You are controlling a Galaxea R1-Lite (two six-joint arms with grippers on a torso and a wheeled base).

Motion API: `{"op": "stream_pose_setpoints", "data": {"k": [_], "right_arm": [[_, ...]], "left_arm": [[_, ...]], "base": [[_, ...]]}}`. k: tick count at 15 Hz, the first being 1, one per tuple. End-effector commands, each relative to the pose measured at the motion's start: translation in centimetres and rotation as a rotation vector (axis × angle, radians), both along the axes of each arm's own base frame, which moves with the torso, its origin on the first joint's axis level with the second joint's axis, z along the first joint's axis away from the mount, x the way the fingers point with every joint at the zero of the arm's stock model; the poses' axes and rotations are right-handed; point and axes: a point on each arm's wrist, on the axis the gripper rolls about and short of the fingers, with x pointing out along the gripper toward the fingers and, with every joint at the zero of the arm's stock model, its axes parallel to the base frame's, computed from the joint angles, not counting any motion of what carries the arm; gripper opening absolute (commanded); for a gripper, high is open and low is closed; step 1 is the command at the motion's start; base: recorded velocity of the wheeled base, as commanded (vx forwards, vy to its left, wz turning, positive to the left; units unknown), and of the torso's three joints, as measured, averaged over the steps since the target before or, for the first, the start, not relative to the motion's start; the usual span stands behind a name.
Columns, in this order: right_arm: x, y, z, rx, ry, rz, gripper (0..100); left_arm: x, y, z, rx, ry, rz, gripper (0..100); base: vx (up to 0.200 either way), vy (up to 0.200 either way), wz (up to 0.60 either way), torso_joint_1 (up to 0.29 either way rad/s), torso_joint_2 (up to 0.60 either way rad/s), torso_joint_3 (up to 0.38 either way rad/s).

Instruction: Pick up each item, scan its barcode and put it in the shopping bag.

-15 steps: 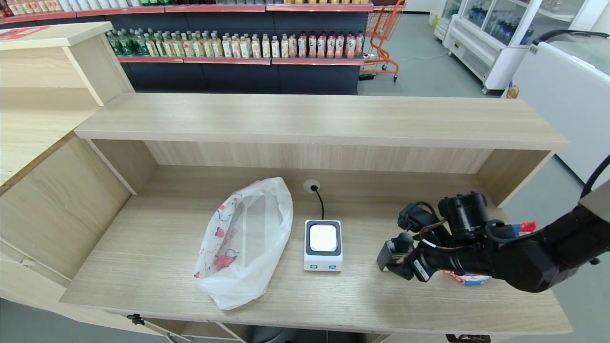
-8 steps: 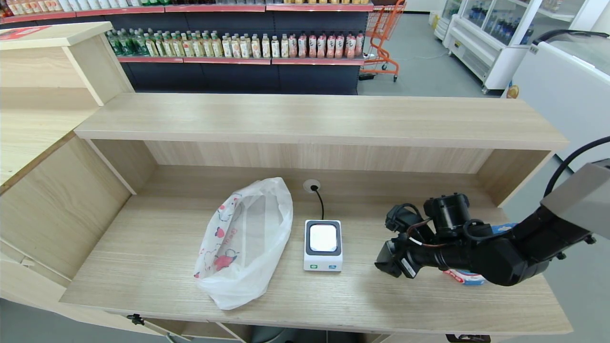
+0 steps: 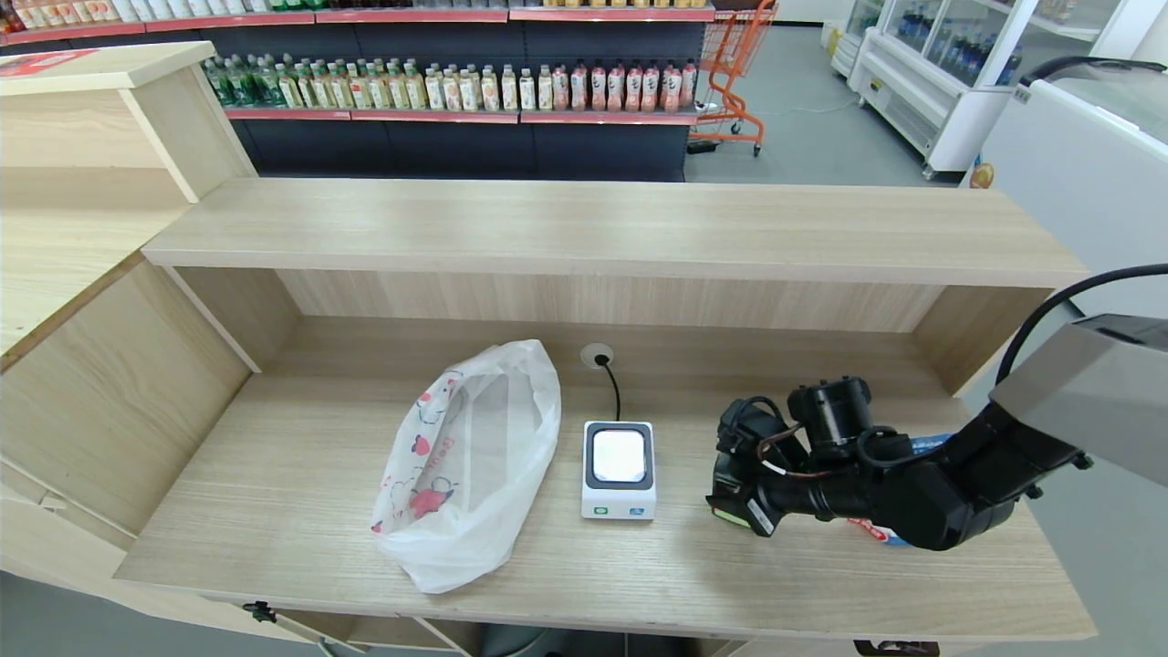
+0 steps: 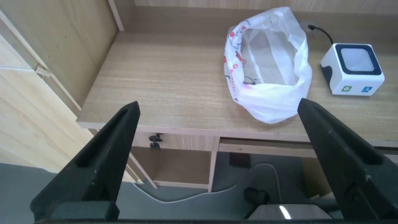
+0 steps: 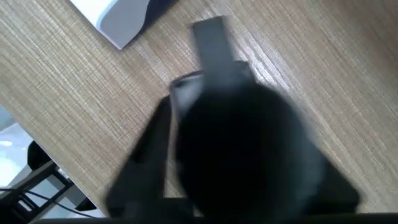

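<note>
item: a red, white and blue packet (image 3: 878, 531) lies on the right part of the bench (image 3: 274, 511), mostly covered by the right arm (image 3: 922, 497) and well apart from the bag.
handling (judged): it looks like a soft, light, film-wrapped packet. it is likely to crinkle and slip, and is not fragile.
hold point (judged): take it across its narrow width near the middle, leaving the barcode face free. which face carries the barcode cannot be told.
shopping bag (image 3: 465, 461): thin plastic, lying slack on the bench just left of the scanner. it is limp and will give way on contact.
scanner (image 3: 619, 469): at the middle of the bench with its window facing up, cable running to the far side.
right end effector (image 3: 735, 502): low over the bench, between the scanner and the packet and near the scanner's right side. whether it is apart, together or clamped on anything cannot be told.
left end effector (image 4: 219, 106): apart and empty, held off the near left edge of the bench.
change: over the last second the right arm has shifted left, bringing its end effector closer to the scanner. the bag, scanner and packet have not moved.
</note>
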Motion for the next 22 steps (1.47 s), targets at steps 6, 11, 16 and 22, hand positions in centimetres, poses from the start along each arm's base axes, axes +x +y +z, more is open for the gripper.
{"op": "stream_pose_setpoints", "data": {"k": [6,11,16,22], "right_arm": [[-2.2,-2.2,1.8,0.025,0.003,-0.052,0],[-4.6,-4.0,10.2,0.312,-0.128,-0.217,0],[-12.3,-7.1,11.5,0.189,-0.526,-0.117,0],[-12.8,-7.8,12.3,-0.008,-0.898,0.34,0]], "left_arm": [[0.0,0.0,0.0,0.0,-0.001,0.001,100],[0.0,0.0,0.0,0.0,-0.001,0.0,100],[0.0,0.0,0.0,0.0,-0.001,0.0,100],[0.0,0.0,0.0,0.0,-0.001,0.0,100]], "base": [[0.0,0.0,0.0,0.0,0.0,0.0],[0.0,0.0,0.0,0.0,0.0,0.0],[0.0,0.0,0.0,0.0,0.0,0.0],[0.0,0.0,0.0,0.0,0.0,0.0]]}}
